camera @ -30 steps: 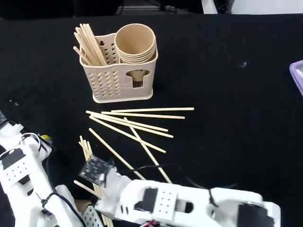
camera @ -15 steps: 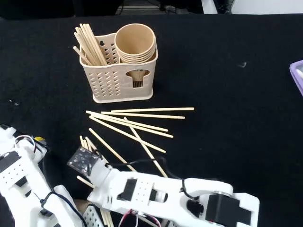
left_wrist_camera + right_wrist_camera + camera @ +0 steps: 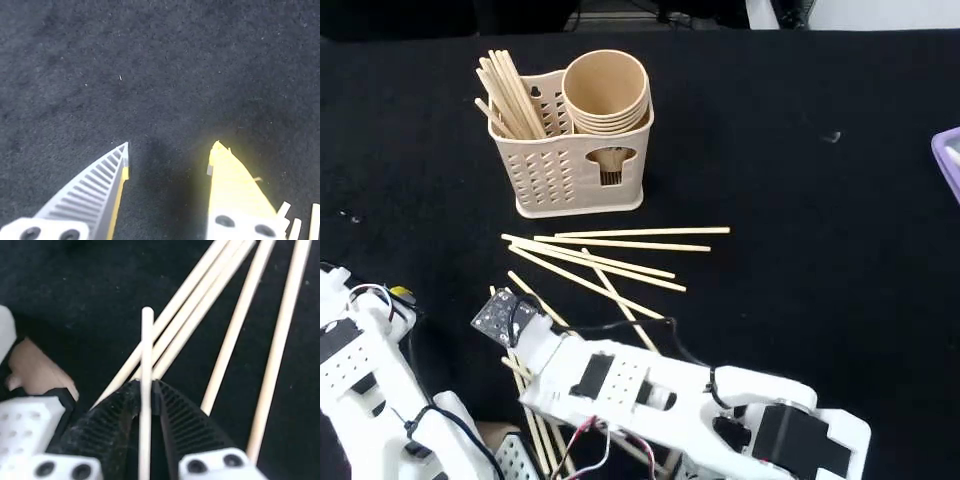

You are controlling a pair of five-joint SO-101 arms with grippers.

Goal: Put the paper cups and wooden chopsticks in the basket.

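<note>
The held chopstick [image 3: 146, 340] sits pinched between the black jaws of the right gripper [image 3: 146, 387], its free end sticking out past the tips; it crosses above a bundle of chopsticks [image 3: 182, 294] lying side by side on the black desk [image 3: 800, 200], and whether it touches them cannot be told; 2 more chopsticks [image 3: 280, 330] lie apart from the bundle.

In the high view the right arm [image 3: 660, 400] stretches from 5 o'clock toward 7 o'clock of the desk, its wrist end over the near tips of the loose chopsticks [image 3: 610, 255], which are scattered around the centre, some crossing each other.

At 11 o'clock stands the basket [image 3: 570, 170], upright; a stack of paper cups [image 3: 605, 90] fills its 3 o'clock compartment, and standing chopsticks [image 3: 505, 95] lean in its 9 o'clock compartment.

The left arm [image 3: 360, 370] is at 8 o'clock; the left gripper [image 3: 170, 147] has its 2 fingers spread wide over bare desk, holding nothing.

A purple tray [image 3: 948, 160] shows at the 3 o'clock edge.
</note>
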